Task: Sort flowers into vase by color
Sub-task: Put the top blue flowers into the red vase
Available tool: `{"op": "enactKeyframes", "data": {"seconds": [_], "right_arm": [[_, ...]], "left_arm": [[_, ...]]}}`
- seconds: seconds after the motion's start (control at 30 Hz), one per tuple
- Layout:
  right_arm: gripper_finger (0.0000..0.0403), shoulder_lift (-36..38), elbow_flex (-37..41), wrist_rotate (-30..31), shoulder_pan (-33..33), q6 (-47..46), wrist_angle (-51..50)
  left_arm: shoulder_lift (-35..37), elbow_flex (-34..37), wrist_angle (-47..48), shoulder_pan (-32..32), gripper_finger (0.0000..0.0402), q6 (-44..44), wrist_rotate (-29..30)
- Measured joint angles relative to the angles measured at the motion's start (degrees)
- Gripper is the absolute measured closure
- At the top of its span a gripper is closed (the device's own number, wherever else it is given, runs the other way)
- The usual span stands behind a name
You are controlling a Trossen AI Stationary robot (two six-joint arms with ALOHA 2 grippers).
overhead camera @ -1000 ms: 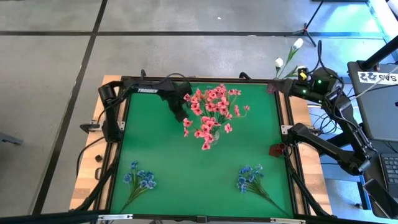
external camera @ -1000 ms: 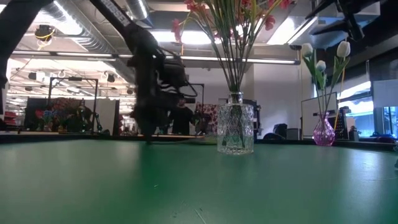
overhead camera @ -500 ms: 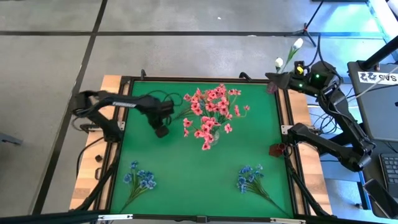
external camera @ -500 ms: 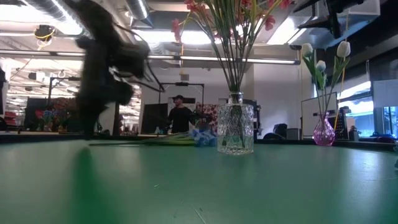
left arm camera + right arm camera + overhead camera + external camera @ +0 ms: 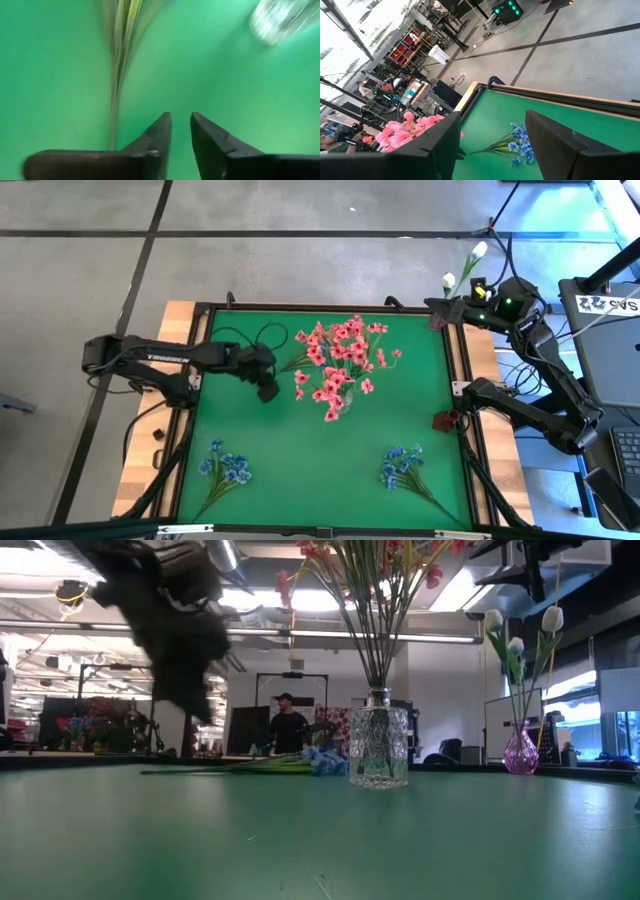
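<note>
My left fingers (image 5: 267,390) hang above the green bench (image 5: 300,460), just left of the pink flowers (image 5: 340,365), and they hold nothing. In the left wrist view these fingers (image 5: 181,131) stand close together with only a narrow gap between the tips, green mat showing through it. Ahead of them lies a blurred bundle of green stems (image 5: 120,55) on the mat, and the glass vase (image 5: 277,20) sits off at the corner of that view.

The pink flowers stand upright in the glass vase (image 5: 378,745) near the middle of the far half of the bench. From table height a blue sprig (image 5: 300,762) lies flat just beside the vase, its stems running away from it. Two more blue sprigs lie on the near half: one at the left (image 5: 222,472), one at the right (image 5: 405,470), well apart from each other.

My right fingers (image 5: 440,312) are raised at the far right corner of the bench, spread wide and empty; the right wrist view shows the gap between them (image 5: 492,135). White buds (image 5: 520,645) stand in a small pink vase (image 5: 520,752) on the bench's far right corner.
</note>
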State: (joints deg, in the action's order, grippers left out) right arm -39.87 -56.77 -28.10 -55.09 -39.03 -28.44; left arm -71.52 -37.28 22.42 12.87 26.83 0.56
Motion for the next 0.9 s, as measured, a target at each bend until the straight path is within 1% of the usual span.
{"op": "enactKeyframes", "data": {"seconds": [0.1, 0.17, 0.23, 0.3, 0.4, 0.53, 0.7, 0.8, 0.9], "right_arm": [[0.018, 0.1, 0.0, -0.7, 0.0, -0.3, 0.0], [0.018, 0.0, 0.0, -2.8, 0.0, -1.0, 0.1], [0.018, 0.0, 0.0, -4.4, 0.0, -1.8, 0.1], [0.018, 0.3, 0.0, -5.2, 0.0, -2.3, 0.0], [0.018, 0.7, 0.0, -6.0, 0.0, -2.3, 0.1], [0.018, 0.8, 0.0, -6.0, 0.0, -2.3, 0.1], [0.018, 0.7, 0.0, -6.0, 0.0, -2.3, 0.9], [0.018, 0.7, 0.0, -6.0, -0.1, -1.7, 2.7], [0.018, 0.7, 0.0, -5.0, -0.1, -0.2, 5.2]], "left_arm": [[-3.3, 0.0, -9.5, 2.8, 0.029, -7.7, 0.3], [-6.2, 0.0, -14.5, 4.6, 0.0265, -9.9, 0.5], [-9.2, 0.0, -17.0, 6.4, 0.0244, -10.9, 1.9], [-12.3, 0.0, -19.3, 8.0, 0.023, -11.7, 3.2], [-16.8, -0.1, -23.8, 9.2, 0.0226, -12.3, 3.4], [-22.4, -0.1, -26.6, 8.9, 0.0234, -12.0, 3.2], [-23.9, -0.2, -27.2, 7.8, 0.0259, -12.0, 4.5], [-23.9, -0.2, -27.1, 6.9, 0.029, -11.2, 5.5], [-23.9, -0.2, -26.9, 6.0, 0.0338, -8.6, 6.2]]}}
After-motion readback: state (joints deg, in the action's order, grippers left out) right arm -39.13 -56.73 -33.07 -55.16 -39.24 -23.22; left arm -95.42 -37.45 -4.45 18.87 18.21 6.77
